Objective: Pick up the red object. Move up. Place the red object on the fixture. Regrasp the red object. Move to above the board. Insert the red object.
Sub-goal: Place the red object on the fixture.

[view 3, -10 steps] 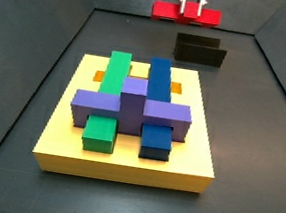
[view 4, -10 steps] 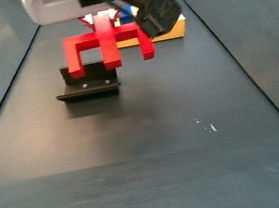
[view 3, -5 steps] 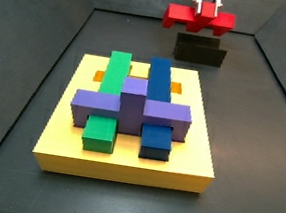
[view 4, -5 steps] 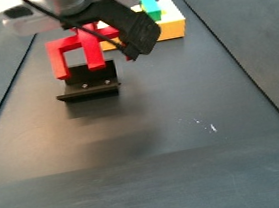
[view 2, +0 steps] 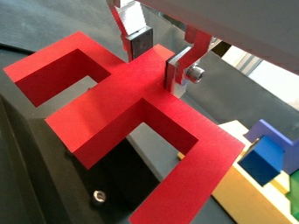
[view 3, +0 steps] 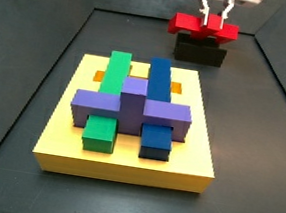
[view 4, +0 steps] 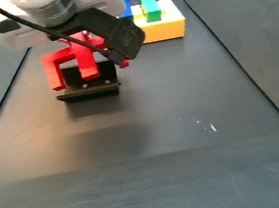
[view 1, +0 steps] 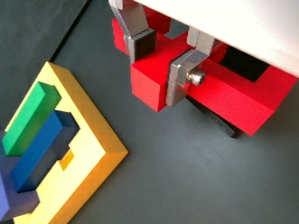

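The red object (view 3: 205, 27), a comb-shaped block, is held just above the dark fixture (view 3: 202, 53) at the far end of the floor. It also shows in a side view (view 4: 71, 67) over the fixture (view 4: 88, 88). My gripper (view 3: 215, 15) comes down from above and is shut on the red object's middle part. In both wrist views the fingers (view 1: 181, 77) (view 2: 180, 70) clamp the red object (view 1: 228, 92) (view 2: 105, 105). The gripper (view 1: 162, 59) (view 2: 158, 57) is tilted. The yellow board (view 3: 124, 161) lies nearer, apart from both.
The board carries green (view 3: 116, 69), blue (view 3: 159, 76) and purple (view 3: 132, 105) interlocking blocks. It shows in a side view (view 4: 163, 29) behind the arm and in both wrist views (view 1: 100, 153) (view 2: 251, 188). Dark walls (view 3: 277, 88) edge the floor.
My gripper carried the red object sideways and down, from the air beside the fixture to just above it. The board has not moved.
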